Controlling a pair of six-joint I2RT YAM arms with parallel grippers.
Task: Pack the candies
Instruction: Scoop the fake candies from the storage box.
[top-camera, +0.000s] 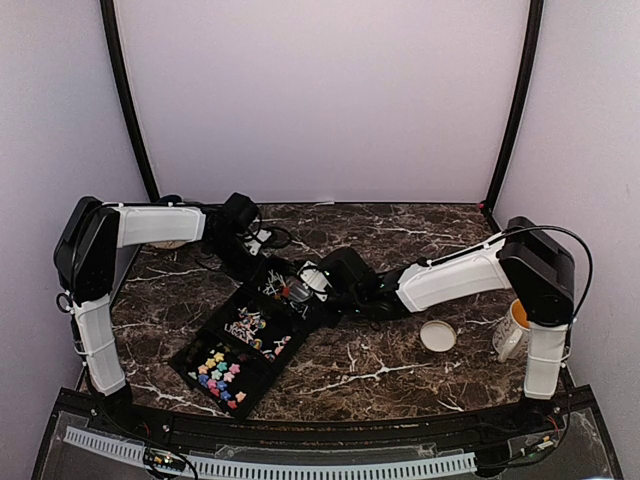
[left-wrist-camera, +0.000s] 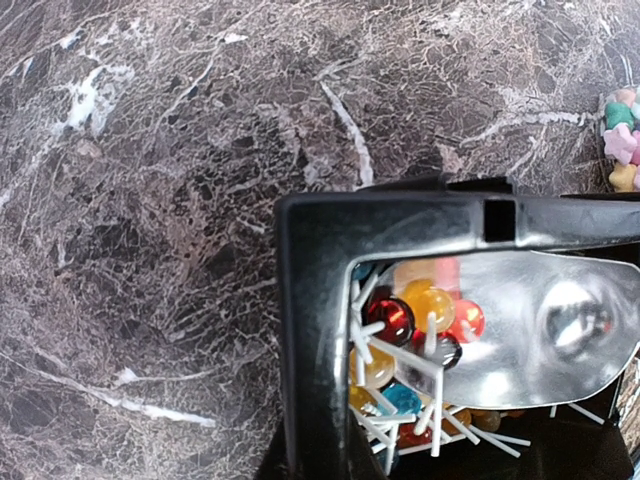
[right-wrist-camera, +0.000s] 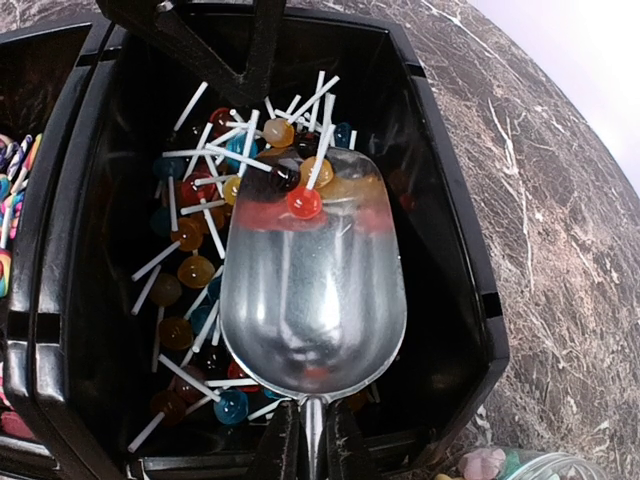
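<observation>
A black tray (top-camera: 190, 362) with three compartments lies on the marble table. Bright blue, pink, yellow and green candies (top-camera: 222, 375) fill its near compartment. Pinkish and white ones (top-camera: 255, 325) fill the middle compartment. Lollipops (right-wrist-camera: 195, 270) lie in the far one. My right gripper (right-wrist-camera: 314, 445) is shut on the handle of a metal scoop (right-wrist-camera: 312, 290), whose lip rests among the lollipops. My left gripper (left-wrist-camera: 314, 468) is shut on the tray's far wall (left-wrist-camera: 320, 330), one finger on each side.
A round tan lid (top-camera: 437, 336) lies on the table right of the tray. A white mug (top-camera: 512, 330) stands by the right arm's base. A clear container with pastel sweets (right-wrist-camera: 540, 468) shows at the right wrist view's bottom edge. Purple walls surround the table.
</observation>
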